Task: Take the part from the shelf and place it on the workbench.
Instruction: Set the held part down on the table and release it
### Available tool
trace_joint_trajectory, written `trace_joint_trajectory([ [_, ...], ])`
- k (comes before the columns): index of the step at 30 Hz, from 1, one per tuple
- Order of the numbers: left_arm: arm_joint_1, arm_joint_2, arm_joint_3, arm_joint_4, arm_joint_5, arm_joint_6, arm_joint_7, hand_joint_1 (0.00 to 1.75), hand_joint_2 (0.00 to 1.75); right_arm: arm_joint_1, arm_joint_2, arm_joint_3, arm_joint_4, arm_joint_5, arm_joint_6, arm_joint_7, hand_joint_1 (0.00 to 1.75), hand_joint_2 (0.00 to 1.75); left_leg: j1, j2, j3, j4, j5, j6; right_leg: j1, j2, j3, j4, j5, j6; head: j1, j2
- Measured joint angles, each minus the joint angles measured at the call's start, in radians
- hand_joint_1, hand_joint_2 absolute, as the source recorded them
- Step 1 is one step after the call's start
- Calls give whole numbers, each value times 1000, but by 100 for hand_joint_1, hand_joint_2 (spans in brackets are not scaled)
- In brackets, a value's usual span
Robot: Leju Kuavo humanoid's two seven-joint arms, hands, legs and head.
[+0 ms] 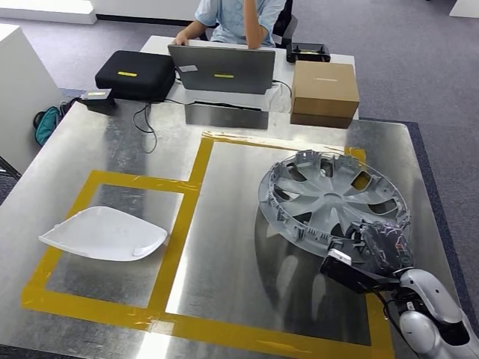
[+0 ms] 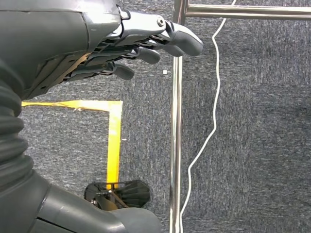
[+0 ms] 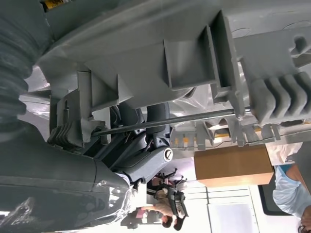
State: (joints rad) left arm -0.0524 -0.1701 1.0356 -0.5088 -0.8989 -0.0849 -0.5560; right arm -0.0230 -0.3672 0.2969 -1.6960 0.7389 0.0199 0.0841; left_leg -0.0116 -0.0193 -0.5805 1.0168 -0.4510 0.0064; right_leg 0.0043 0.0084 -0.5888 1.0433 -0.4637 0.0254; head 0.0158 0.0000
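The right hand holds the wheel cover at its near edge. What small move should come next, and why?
Probably lower the near edge and let go. The right hand grips the wheel cover by its near rim, and the cover is held tilted over the workbench, across the right line of the yellow tape square, apparently not yet flat.

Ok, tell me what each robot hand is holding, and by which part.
The right robot hand grips the grey wheel cover by its near rim, over the workbench. The left robot hand holds nothing.

You have the hubcap [image 1: 333, 198] over the workbench [image 1: 226, 247] at right, the white panel [image 1: 105, 233] well apart at left, laptop [image 1: 223, 69] and box [image 1: 325, 91] behind.
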Motion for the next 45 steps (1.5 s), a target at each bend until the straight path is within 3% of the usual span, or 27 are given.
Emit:
trace_joint_trajectory([
  [2, 1, 1, -4, 3, -2, -6, -8, 0, 175, -10, 17, 11, -4, -59, 37, -80, 175, 175, 0, 0, 0, 0, 0, -1, 1, 1, 0, 0, 1, -1, 0, 0],
  [5, -4, 7, -24, 12, -1, -14, -21, 0, 175, -51, 100, 109, -25, -130, 53, -217, 175, 175, 3, 9, 1, 0, -1, -6, 3, 11, -2, 0, 4, -5, 0, 0],
  [7, -13, 11, -39, 18, 3, -13, -20, 0, 175, -74, 151, 222, -38, -159, 23, -231, 175, 175, 4, 13, 1, 0, -1, -7, 4, 15, -4, 0, 4, -6, -2, 0],
  [10, -15, 13, -58, 26, 10, -11, -19, 0, 175, -91, 181, 334, -54, -199, 1, -245, 175, 175, 6, 3, -2, -1, 3, -7, 5, 2, -5, 0, 3, -9, -2, 0],
  [21, -11, 22, -78, 39, 18, -8, -20, 0, 175, -129, 192, 417, -58, -220, -21, -265, 175, 175, 4, -1, -2, -1, 4, -8, 4, -1, -3, 0, 3, -9, -2, 0],
  [25, -11, 24, -92, 40, 20, -7, -20, 0, 175, -137, 202, 428, -60, -220, -21, -257, 11, 175, 4, -1, -2, -1, 4, -8, 4, -1, -3, 0, 3, -9, -2, 0],
  [26, -11, 25, -95, 41, 22, -7, -20, 0, 175, -137, 204, 430, -60, -218, -23, -255, 6, 175, 4, -1, -2, -1, 4, -8, 4, -1, -3, 0, 3, -9, -2, 0],
  [30, -11, 28, -104, 45, 40, -11, -21, 0, 0, -135, 204, 439, -60, -192, -46, -245, 0, 175, 4, -1, -2, -1, 4, -8, 4, -1, -4, 0, 3, -9, -2, 0],
  [45, -5, 39, -119, 62, 56, 1, -20, 0, 0, -114, 201, 438, -60, -145, -89, -225, 0, 175, 4, -1, -3, -1, 4, -8, 4, -1, -4, 0, 3, -9, -2, 0],
])
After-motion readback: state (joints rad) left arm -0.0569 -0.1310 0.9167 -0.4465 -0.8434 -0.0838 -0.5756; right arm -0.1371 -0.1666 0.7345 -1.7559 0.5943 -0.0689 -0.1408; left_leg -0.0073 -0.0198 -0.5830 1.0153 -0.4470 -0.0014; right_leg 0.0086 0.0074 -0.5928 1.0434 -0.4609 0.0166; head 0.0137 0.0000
